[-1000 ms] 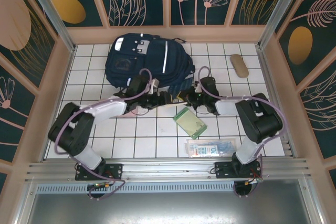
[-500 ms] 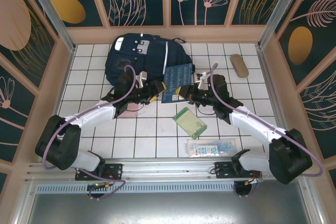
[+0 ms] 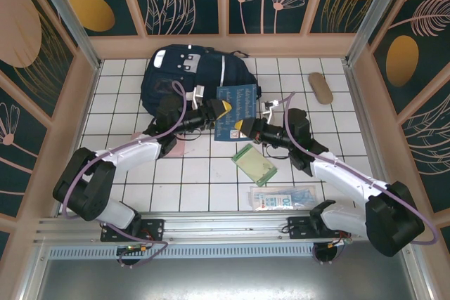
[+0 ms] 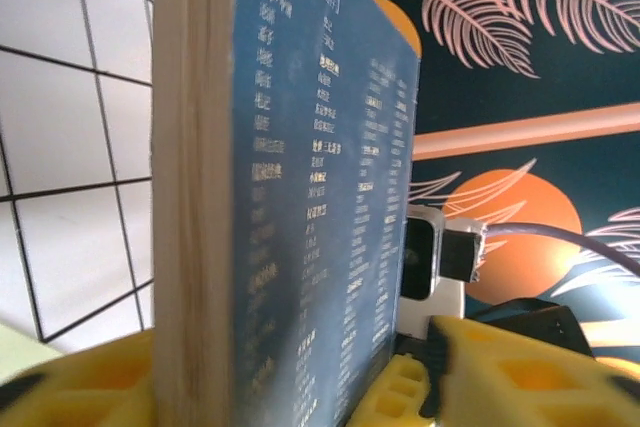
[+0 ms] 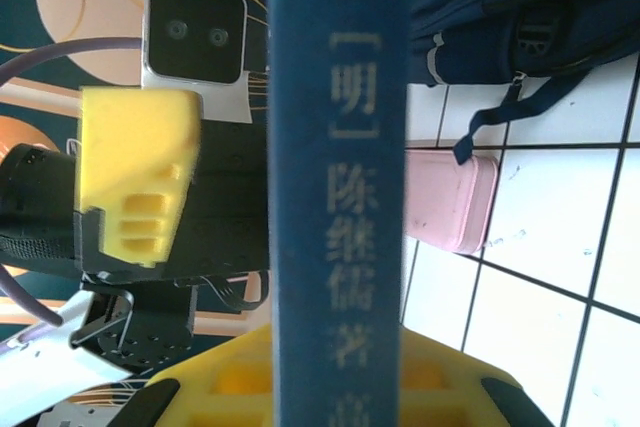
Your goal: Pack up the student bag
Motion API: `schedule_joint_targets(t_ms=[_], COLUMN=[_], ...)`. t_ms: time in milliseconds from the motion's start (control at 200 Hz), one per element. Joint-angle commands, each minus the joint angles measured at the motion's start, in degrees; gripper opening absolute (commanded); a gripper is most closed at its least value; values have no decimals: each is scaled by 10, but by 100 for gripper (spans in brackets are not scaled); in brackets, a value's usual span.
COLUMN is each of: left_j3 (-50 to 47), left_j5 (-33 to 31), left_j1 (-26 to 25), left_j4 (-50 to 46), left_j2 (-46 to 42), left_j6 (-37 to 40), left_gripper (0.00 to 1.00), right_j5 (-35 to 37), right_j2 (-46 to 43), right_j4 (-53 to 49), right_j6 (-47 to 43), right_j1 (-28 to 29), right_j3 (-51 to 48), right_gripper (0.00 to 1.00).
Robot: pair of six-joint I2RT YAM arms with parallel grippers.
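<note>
Handing over, I judge: the large navy-blue fabric backpack (image 3: pixel 184 75) lies beyond my arms, the blue paperback book (image 3: pixel 236 109) near its right edge, pinched by right gripper, with left gripper (image 3: pixel 219 108) closing on it; next one must let go, the other feed it inside
</note>
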Motion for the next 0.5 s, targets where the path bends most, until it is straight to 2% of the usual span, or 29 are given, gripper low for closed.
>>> schedule_joint_targets(t_ms=[0,170,220,280,335,455,495], left_j3=[-5,14,19,24,26,22,14], left_j5=[3,-30,-41,-48,-49,-29,-18], left_j1=[-9,-9,-9,-9,-9,-9,-9], left_j4=[63,-55,-85,-111,-127,-131,-121], left_j2=[-7,-43,-53,-62,-68,-72,-73], left_j6=[-3,87,113,140,160,189,192], left_gripper=[40,7,0,0,0,0,0], right_j5=[-14,9,11,8,2,-17,-35], right_j2=[-5,-17,-22,-29,-36,-52,-51], right_j4=[57,11,3,0,-2,12,33], right_j6=[1,-27,-32,-35,-40,-50,-43], right_j1=[2,-1,-4,-6,-6,-40,-50], right_j3=[-7,-6,-6,-6,-5,-7,-14], right_gripper=[0,0,12,30,42,55,57])
